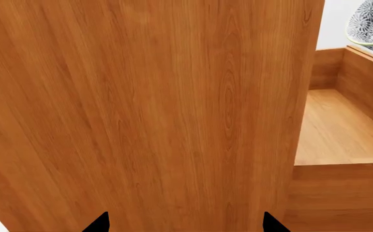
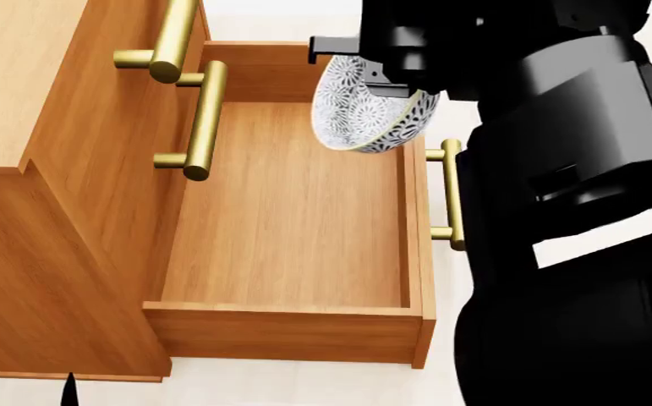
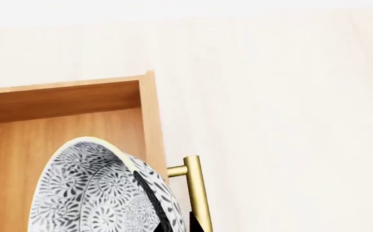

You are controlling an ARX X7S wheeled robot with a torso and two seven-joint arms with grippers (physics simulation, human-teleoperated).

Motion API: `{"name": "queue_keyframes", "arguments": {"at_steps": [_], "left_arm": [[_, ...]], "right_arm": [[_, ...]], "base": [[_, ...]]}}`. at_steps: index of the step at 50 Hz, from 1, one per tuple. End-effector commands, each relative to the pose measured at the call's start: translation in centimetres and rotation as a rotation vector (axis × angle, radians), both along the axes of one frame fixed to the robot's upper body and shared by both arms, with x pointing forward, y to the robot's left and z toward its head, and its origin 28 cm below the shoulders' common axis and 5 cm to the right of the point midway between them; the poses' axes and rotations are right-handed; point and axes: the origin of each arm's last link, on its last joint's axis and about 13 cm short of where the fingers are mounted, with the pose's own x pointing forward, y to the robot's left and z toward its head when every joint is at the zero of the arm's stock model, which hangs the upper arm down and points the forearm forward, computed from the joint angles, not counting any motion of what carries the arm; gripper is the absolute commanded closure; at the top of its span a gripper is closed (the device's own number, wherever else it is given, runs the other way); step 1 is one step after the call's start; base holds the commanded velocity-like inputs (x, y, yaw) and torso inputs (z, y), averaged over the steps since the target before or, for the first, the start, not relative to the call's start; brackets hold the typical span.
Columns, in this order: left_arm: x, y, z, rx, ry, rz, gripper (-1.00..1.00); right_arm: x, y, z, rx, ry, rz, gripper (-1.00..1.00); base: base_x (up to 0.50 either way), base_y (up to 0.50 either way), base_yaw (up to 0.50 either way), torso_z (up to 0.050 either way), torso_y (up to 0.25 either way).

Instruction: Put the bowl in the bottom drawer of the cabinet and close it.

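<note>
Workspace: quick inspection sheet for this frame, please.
Surface: pale floor, bare where visible.
Bowl: tilted, held above the open drawer near its handle side, not yet set down.
Bottom drawer: pulled out, inside empty; brass handle on its front.
Cabinet: two upper drawers shut.
Clutter: nothing seen.
Right gripper: jaws clamped over the bowl's rim.
Left gripper: only the fingertips show, spread apart, close to the cabinet's side, holding nothing.
Cables: nothing seen.
Surroundings: nothing seen beyond the floor.
</note>
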Motion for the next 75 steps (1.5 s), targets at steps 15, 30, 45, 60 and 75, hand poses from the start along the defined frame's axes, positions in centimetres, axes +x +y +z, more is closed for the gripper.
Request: {"name": "queue_keyframes", "arguments": {"at_steps": [15,30,45,60,75], "left_arm": [[0.2,0.1,0.3,-0.032,-0.018,-0.009,-1.0],[0.0,0.1,0.4,-0.031,-0.017,-0.009,-1.0],[0.1,0.2,0.3,-0.032,-0.018,-0.008,-1.0],[0.2,0.2,0.2,-0.034,-0.017,-0.004,-1.0],[0.2,0.2,0.2,-0.032,-0.016,-0.008,-1.0]], "right_arm": [[0.6,1.4,-2.0,0.084,0.019,0.05,1.0],[0.9,2.3,-3.5,0.124,0.007,0.101,1.0],[1.1,2.5,-4.8,0.139,0.009,0.12,1.0],[1.3,2.8,-5.8,0.17,0.009,0.143,1.0],[1.6,3.2,-7.5,0.245,0.0,0.189,1.0]], "base": [[0.0,0.0,0.0,0.0,0.0],[0.0,0.0,0.0,0.0,0.001],[0.0,0.0,0.0,0.0,0.0],[0.0,0.0,0.0,0.001,0.001],[0.0,0.0,0.0,0.0,0.0]]}}
